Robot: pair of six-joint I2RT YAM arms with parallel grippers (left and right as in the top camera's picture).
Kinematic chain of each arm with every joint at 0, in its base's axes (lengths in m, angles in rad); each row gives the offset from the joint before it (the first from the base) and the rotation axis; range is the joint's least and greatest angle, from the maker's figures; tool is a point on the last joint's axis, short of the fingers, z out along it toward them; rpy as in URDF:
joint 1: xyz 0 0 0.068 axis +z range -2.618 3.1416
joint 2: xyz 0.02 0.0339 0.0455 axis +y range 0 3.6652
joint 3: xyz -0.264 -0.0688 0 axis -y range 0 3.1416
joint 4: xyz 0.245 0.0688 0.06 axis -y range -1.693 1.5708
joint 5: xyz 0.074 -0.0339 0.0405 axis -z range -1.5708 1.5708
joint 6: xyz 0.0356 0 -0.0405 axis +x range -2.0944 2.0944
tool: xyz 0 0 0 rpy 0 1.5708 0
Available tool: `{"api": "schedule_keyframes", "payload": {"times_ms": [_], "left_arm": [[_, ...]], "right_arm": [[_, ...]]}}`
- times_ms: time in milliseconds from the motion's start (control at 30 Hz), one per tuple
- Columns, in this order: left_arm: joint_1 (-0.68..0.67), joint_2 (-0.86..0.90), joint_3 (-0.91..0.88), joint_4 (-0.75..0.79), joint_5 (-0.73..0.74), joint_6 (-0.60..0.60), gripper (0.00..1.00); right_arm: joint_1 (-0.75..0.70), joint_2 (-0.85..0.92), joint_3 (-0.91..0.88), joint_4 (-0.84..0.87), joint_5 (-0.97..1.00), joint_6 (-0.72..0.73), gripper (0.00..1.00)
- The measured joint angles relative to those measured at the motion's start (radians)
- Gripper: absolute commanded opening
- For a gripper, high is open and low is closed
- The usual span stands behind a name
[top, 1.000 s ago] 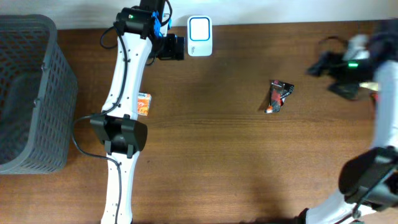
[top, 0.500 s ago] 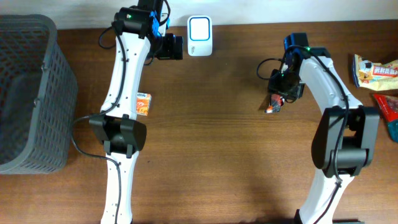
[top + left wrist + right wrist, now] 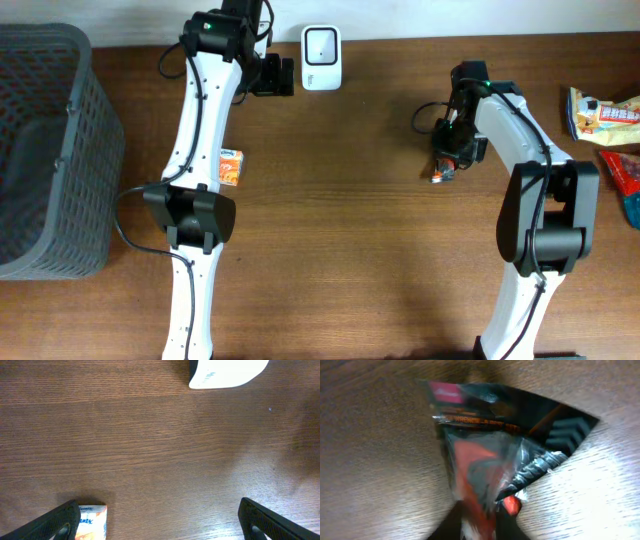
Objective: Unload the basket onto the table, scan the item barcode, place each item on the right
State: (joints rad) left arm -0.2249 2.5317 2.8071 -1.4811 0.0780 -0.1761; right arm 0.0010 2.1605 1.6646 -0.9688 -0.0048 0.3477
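While the right gripper (image 3: 450,158) sat on the dark snack packet (image 3: 438,176), right of centre toward the far edge of the brown woodgrain counter (image 3: 340,250), its jaws were hidden. The packet's long axis ran diagonally, its red end pointing near-left. The left gripper's (image 3: 160,515) jaws gaped wide.

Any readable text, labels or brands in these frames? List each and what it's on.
"...nex": blue lettering with its start hidden, on the small orange-and-white pack in the left wrist view.
Dark snack wrapper: an orange line of print and a pink label, both too blurred to read.
White scanner: faint bluish marks, too small to read.
Yellow bag at the table's edge: print too small to read.
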Motion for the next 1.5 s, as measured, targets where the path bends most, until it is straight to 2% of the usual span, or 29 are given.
{"api": "schedule_keyframes", "payload": {"times_ms": [200,300,400,567,633,667,700,800,867,933,1033,1100,1233,1333,1500], "left_arm": [[0.0,0.0,0.0,0.0,0.0,0.0,0.99],[0.0,0.0,0.0,0.001,0.0,0.0,0.99],[0.0,0.0,0.0,0.0,0.0,0.0,0.99],[0.0,0.0,0.0,0.0,0.0,0.0,0.99],[0.0,0.0,0.0,0.0,0.0,0.0,0.99],[0.0,0.0,0.0,0.0,0.0,0.0,0.99],[0.0,0.0,0.0,0.0,0.0,0.0,0.99],[0.0,0.0,0.0,0.0,0.0,0.0,0.99],[0.0,0.0,0.0,0.0,0.0,0.0,0.99],[0.0,0.0,0.0,0.0,0.0,0.0,0.99],[0.0,0.0,0.0,0.0,0.0,0.0,0.99],[0.0,0.0,0.0,0.0,0.0,0.0,0.99],[0.0,0.0,0.0,0.0,0.0,0.0,0.99],[0.0,0.0,0.0,0.0,0.0,0.0,0.99],[0.0,0.0,0.0,0.0,0.0,0.0,0.99]], "right_arm": [[-0.039,0.006,0.057,-0.063,0.0,0.008,0.04],[-0.161,0.013,0.218,-0.146,-0.003,-0.016,0.04],[-0.333,0.013,0.341,-0.155,0.003,-0.038,0.04],[-0.61,0.013,0.355,-0.039,0.013,-0.042,0.04],[-0.642,0.013,0.353,0.018,0.012,-0.043,0.04],[-0.65,0.013,0.353,0.069,0.012,-0.042,0.07],[-0.649,0.013,0.353,0.083,0.012,-0.042,0.15],[-0.64,0.013,0.348,0.151,0.012,-0.037,0.21],[-0.64,0.013,0.34,0.179,0.022,-0.037,0.4],[-0.64,0.016,0.338,0.192,0.042,-0.035,0.53],[-0.64,0.02,0.336,0.158,0.032,-0.037,0.63],[-0.641,0.02,0.336,0.134,-0.089,-0.05,0.75],[-0.601,0.02,0.335,0.065,-0.482,-0.143,0.96],[-0.457,0.02,0.334,-0.098,-0.583,-0.2,0.99],[-0.211,0.02,0.333,-0.151,-0.61,-0.229,0.99]]}}
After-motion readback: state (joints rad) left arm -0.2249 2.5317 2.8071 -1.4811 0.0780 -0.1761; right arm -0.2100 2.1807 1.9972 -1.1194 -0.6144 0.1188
